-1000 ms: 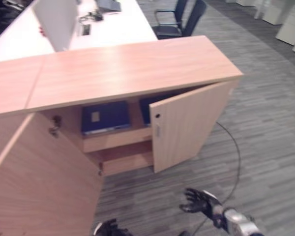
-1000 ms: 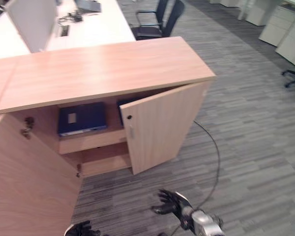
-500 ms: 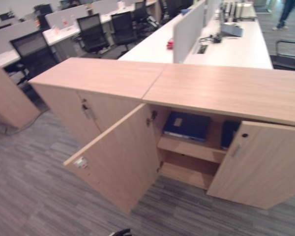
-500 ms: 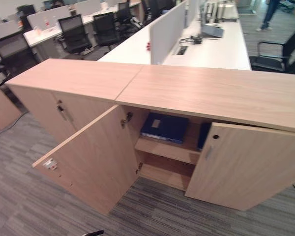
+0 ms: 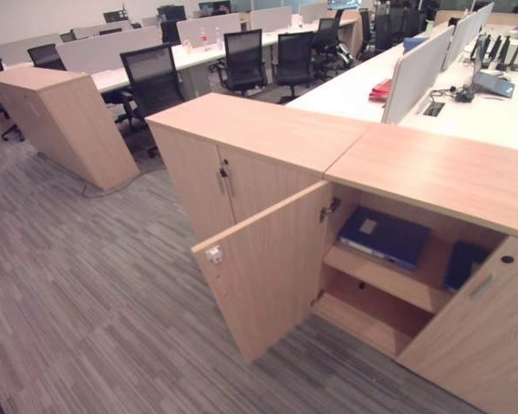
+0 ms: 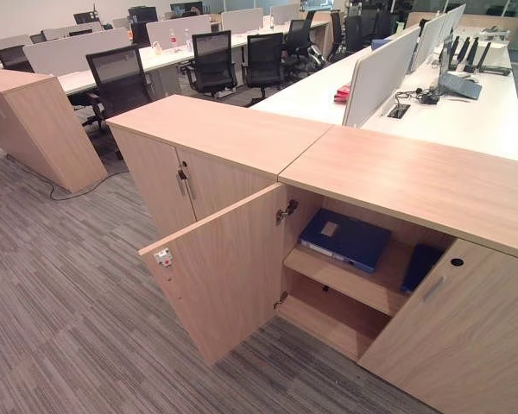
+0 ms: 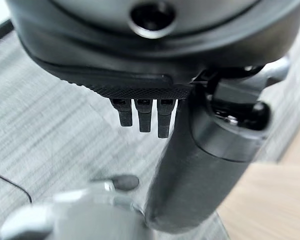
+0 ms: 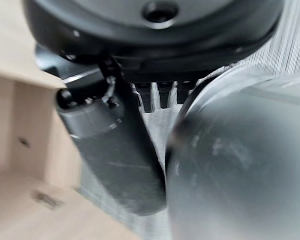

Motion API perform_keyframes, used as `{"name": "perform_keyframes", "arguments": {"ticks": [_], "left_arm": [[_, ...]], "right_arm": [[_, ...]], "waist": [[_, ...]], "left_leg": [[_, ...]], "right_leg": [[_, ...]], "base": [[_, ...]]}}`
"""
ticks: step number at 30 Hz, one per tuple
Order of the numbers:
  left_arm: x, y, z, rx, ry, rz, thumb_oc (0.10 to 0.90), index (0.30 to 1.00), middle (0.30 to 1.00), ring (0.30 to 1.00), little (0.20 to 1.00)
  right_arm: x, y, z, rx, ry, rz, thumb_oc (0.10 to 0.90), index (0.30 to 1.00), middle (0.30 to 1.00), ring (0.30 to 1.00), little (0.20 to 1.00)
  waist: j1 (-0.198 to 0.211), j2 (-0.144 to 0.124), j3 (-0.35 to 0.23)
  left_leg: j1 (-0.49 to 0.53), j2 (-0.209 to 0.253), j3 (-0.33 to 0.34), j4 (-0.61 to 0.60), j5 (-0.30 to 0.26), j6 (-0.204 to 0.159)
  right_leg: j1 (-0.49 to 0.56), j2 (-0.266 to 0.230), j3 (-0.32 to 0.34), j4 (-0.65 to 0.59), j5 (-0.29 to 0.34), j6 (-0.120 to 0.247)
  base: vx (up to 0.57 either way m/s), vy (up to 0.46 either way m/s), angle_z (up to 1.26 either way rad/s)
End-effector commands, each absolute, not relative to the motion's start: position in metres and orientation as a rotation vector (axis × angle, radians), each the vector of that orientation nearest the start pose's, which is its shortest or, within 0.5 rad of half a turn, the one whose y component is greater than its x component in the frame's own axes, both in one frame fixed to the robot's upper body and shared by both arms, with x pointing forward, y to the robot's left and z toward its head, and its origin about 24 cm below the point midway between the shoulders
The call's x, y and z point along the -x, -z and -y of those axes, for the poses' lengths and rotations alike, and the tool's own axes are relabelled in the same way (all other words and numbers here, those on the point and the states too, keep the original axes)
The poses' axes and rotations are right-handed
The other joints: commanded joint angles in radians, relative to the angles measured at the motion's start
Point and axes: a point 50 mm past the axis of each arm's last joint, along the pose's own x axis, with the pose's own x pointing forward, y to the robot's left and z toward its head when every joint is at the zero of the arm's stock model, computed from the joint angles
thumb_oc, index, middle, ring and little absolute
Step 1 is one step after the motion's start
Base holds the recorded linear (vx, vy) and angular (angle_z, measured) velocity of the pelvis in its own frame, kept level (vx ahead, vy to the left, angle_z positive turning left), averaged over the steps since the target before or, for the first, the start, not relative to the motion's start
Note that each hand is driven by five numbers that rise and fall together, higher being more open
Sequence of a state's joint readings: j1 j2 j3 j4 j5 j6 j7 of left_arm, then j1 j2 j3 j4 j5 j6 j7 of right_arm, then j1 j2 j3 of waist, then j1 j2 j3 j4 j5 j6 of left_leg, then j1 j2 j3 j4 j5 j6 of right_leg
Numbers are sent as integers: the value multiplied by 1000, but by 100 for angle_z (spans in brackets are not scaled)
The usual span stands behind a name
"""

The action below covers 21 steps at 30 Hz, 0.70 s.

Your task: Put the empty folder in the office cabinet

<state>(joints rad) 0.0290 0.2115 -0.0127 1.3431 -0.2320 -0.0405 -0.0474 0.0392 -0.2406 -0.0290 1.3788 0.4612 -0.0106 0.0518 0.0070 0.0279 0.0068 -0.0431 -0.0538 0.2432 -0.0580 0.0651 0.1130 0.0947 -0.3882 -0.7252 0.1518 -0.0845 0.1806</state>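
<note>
A: Status? Which step?

B: Placement looks done, imo. Dark blue flat folder with pale label point(image 6: 344, 238) lies flat on upper shelf of light-wood office cabinet point(image 6: 414, 177), both doors open: left door point(image 6: 229, 272) swung wide, right door point(image 6: 462, 332) part open. A 2nd dark blue folder point(image 6: 421, 267) lies flat beside it on the same shelf.

A: Hands?

B: Left hand point(image 7: 142, 117): fingers hang straight, relaxed, holding nothing, grey carpet point(image 7: 55, 120) past them. Right hand point(image 8: 157, 95): fingertips look straight too, but blurred and half hidden, so can't tell for sure. Nothing seen in its grasp.

A: Folder vs fingers?

B: Well apart. Neither hand's fingers touch it; the shelf isn't near either set of fingertips.

A: Next?

B: Prob shut doors: bring fingers to left door's outer edge, push it closed, then the right.
</note>
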Motion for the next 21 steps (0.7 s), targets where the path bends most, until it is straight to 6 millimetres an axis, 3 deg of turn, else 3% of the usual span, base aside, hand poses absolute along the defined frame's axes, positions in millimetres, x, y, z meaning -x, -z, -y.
{"name": "perform_keyframes", "arguments": {"ticks": [1, 5, 6, 7, 9, 11, 14, 21], "left_arm": [[-67, 159, -256, -1, -331, -1191, 800, 900, 900, 900, 900], [-122, 123, -283, -39, -347, -886, 800, 900, 900, 900, 900], [-143, 102, -293, -60, -349, -755, 800, 900, 900, 900, 900], [-143, 102, -293, -60, -350, -756, 800, 900, 900, 900, 900], [-163, 82, -304, -124, -352, -670, 800, 900, 900, 900, 900], [-169, 78, -309, -174, -347, -667, 800, 900, 900, 900, 900], [-201, 58, -314, -332, -286, -622, 800, 900, 900, 900, 900], [-234, 42, -331, -464, -303, -639, 800, 900, 900, 900, 900]], "right_arm": [[-15, 169, 250, -304, 581, -1361, 800, 900, 900, 900, 900], [3, 168, 252, -296, 600, -1397, 800, 900, 900, 900, 900], [6, 167, 255, -308, 622, -1392, 800, 900, 900, 900, 900], [6, 168, 255, -309, 621, -1393, 800, 900, 900, 900, 900], [11, 166, 258, -305, 629, -1400, 800, 900, 900, 900, 900], [10, 166, 259, -298, 615, -1400, 800, 900, 900, 900, 900], [11, 165, 263, -252, 568, -1418, 800, 900, 900, 900, 900], [2, 162, 271, -217, 551, -1390, 800, 900, 900, 900, 900]], "waist": [[10, -33, -11], [20, -47, -24], [22, -51, -30], [23, -52, -30], [12, -53, -42], [5, -54, -46], [-22, -55, -60], [-66, -49, -74]], "left_leg": [[41, 69, 68, -27, -57, -141], [47, 83, 103, -25, -47, -151], [47, 91, 112, -25, -42, -155], [47, 91, 114, -25, -42, -156], [52, 100, 124, -25, -42, -161], [54, 103, 131, -25, -42, -164], [63, 113, 154, -25, -44, -170], [83, 117, 193, -26, -52, -172]], "right_leg": [[-86, 26, -36, -192, 227, 18], [-69, 58, -3, -234, 225, 24], [-65, 65, 2, -235, 221, 24], [-66, 65, 4, -235, 221, 23], [-63, 74, 13, -235, 213, 18], [-64, 78, 21, -236, 211, 17], [-68, 85, 38, -236, 206, 12], [-84, 95, 82, -237, 210, 13]], "base": [[5, -111, 42], [34, -93, 11], [31, -70, -41], [27, -71, -45], [34, -63, -27], [32, -46, -19], [37, -66, -30], [17, -15, -22]]}}
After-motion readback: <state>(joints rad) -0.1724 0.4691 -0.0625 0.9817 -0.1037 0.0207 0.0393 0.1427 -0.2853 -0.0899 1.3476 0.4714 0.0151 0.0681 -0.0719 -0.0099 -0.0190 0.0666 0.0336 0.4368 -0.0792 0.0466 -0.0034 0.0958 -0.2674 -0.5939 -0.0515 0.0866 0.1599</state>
